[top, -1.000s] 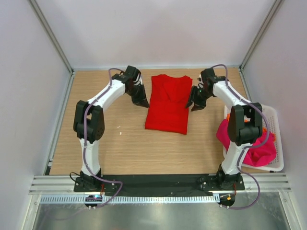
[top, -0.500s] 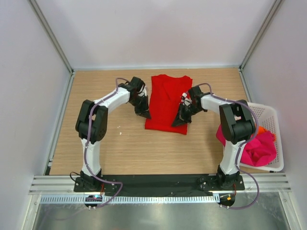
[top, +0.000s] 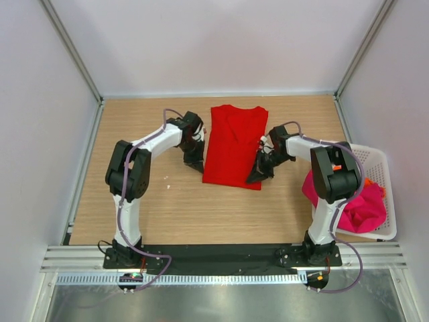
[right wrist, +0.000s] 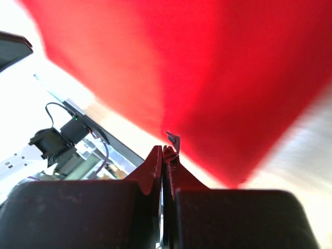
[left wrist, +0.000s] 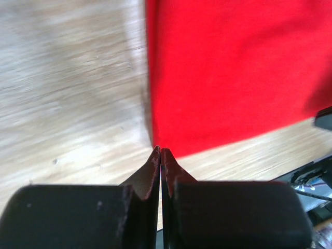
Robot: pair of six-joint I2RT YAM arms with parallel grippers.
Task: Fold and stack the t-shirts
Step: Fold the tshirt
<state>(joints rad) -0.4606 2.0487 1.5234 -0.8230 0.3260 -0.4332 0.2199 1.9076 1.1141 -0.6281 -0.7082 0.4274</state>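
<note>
Over the near part of the bright red cloth t-shirt (top: 233, 146), we keep the left tool (top: 195, 163) and right tool (top: 255, 178) shut and empty near its hem, one at each side; the bottom edge has yet to lift for a fold towards the collar. It lies flat mid-tabletop (top: 147, 201), sleeves tucked in. A magenta-pink shirt (top: 358, 204) waits in the white lattice basket (top: 381, 157).
</note>
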